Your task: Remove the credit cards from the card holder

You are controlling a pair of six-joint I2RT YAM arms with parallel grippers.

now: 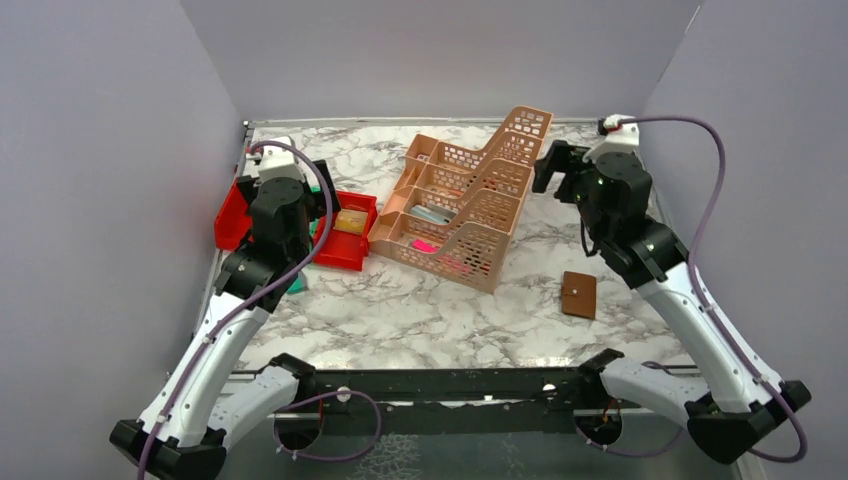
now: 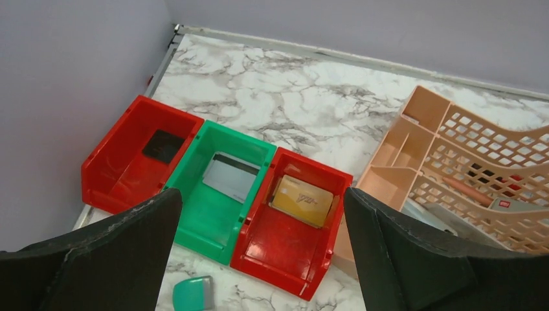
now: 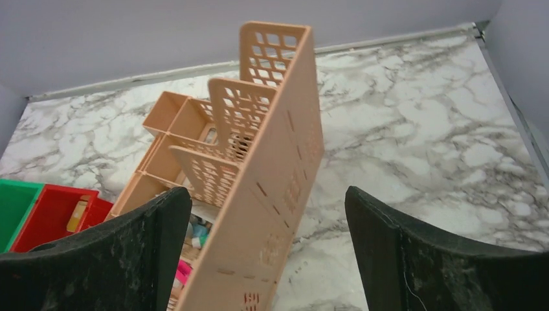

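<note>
Fingers (image 2: 97,259) gape empty on both sides; flat brown leather card holder (image 1: 579,294) seemingly closed.

arms (image 1: 215,340): white link shells, black joints and bases, a purple cable (image 1: 718,160) looped along each. gripper fingers (image 2: 110,253) matte black, edges scuffed whitish. black crossbar (image 1: 450,385) between bases.

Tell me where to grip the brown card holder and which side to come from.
The card holder lies flat and closed on the table, so come straight down from above and pinch across its two long edges, probably with the right gripper, which is open and nearer.
</note>
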